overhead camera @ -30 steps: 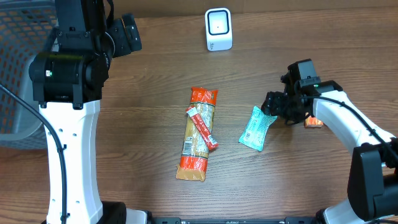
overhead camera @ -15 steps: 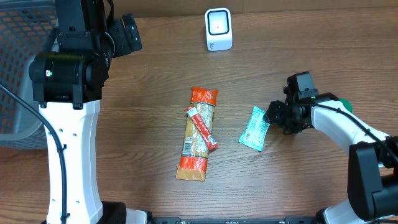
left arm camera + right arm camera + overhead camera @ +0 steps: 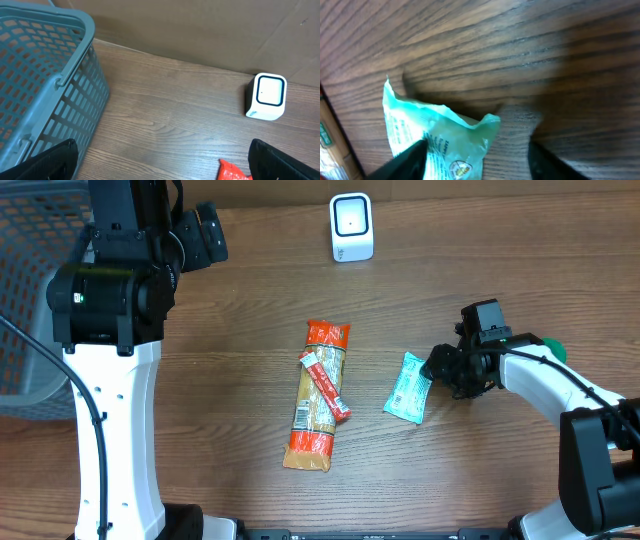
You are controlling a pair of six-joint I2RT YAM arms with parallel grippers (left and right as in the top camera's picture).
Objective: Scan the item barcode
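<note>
Seen from overhead, my right claw [image 3: 441, 366] sits low on the right side of the table [image 3: 230, 430], just at the far right corner of the teal packet [image 3: 408, 389]. The packet lies flat, right of the middle. I come at it from this side because that corner points toward me and offers an edge to pinch. The scanner [image 3: 351, 227] stands at the far edge near the middle, so I judge the packet must be carried far and left to reach it. A long orange packet [image 3: 318, 398] lies in the middle with a small red bar [image 3: 325, 384] slanted across it. Both lie apart from the teal packet, and I am not reaching for them. My left arm [image 3: 108, 380] stands tall at the left beside the basket [image 3: 30, 290], clear of the work.

From the left wrist, my left claw [image 3: 165, 165] is spread wide, with a dark fingertip in each near corner and bare wood and a corner of the orange packet between them. It hangs between the basket and the scanner, holding nothing. I judge it is parked there so the scanner stays unblocked.

From the right wrist, my right claw [image 3: 477, 162] is released, its jaws standing apart. One finger [image 3: 402, 161] overlaps the packet's printed face and the other rests over bare wood to the right, so the crumpled corner lies in the gap. Nothing is pinched yet. Closing on that corner looks like the next step, though the thin film may fold or slip. I cannot tell which face carries the barcode.
</note>
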